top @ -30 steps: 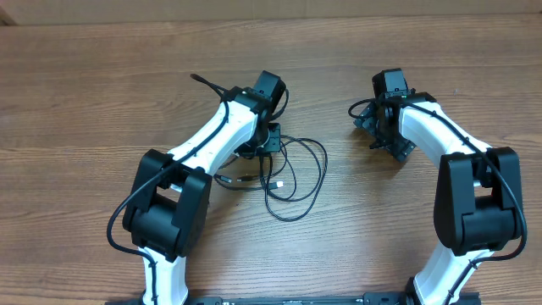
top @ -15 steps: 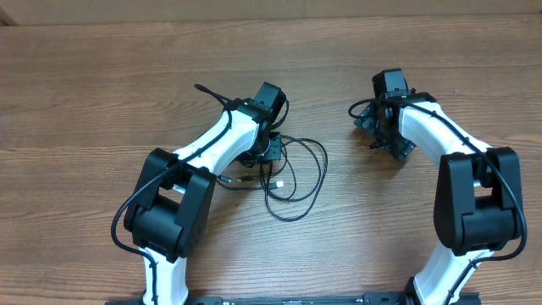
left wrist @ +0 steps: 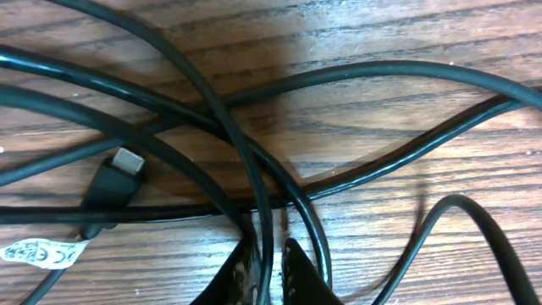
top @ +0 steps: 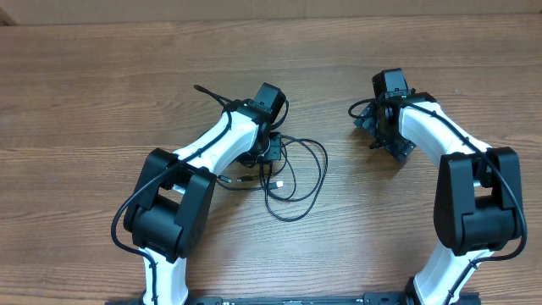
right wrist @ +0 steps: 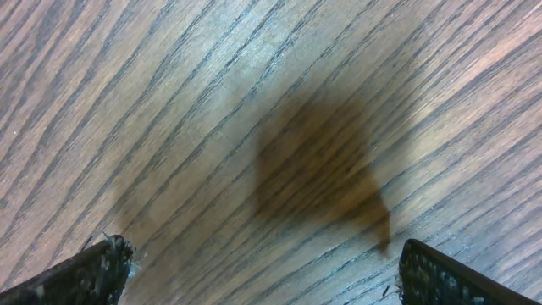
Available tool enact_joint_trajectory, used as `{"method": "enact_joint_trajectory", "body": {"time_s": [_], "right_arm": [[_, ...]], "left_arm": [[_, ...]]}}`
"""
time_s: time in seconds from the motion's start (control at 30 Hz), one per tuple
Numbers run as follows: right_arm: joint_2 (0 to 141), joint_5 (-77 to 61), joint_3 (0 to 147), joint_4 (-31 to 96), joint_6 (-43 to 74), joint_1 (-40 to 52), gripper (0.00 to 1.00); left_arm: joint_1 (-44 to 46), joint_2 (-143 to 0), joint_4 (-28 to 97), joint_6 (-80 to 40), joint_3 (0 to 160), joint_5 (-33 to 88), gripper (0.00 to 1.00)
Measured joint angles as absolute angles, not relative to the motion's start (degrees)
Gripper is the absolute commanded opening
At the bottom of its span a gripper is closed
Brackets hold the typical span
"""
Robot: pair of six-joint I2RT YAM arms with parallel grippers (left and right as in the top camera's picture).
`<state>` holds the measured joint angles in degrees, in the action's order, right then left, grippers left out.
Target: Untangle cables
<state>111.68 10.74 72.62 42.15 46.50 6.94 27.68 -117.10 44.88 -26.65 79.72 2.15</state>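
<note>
The thin black cables [top: 296, 174] lie in tangled loops on the wooden table, right of my left arm. In the left wrist view several cable strands [left wrist: 279, 110] cross each other, with a plug end [left wrist: 114, 178] and a white tag [left wrist: 42, 252] at the lower left. My left gripper [top: 269, 151] [left wrist: 269, 258] is down on the tangle, its fingers shut on one cable strand. My right gripper [top: 366, 119] [right wrist: 262, 263] is open and empty over bare wood, well to the right of the cables.
A loop of the arm's own cable sticks out behind the left arm. The wooden table [top: 102, 76] reaches to a pale edge at the back.
My left arm has come down slightly in the last second. The right arm has not moved.
</note>
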Motion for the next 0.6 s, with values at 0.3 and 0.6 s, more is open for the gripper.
{"method": "enact_joint_trajectory", "body": {"time_s": [0.3, 0.6], "right_arm": [[111.7, 10.7, 72.6, 42.2, 46.5, 6.9, 1.00], [111.7, 10.7, 72.6, 42.1, 46.5, 6.9, 1.00]], "left_arm": [[27.8, -115.7, 42.2, -26.8, 77.2, 2.3, 0.04], [27.8, -115.7, 49.8, -25.3, 79.5, 4.5, 0.04]]}}
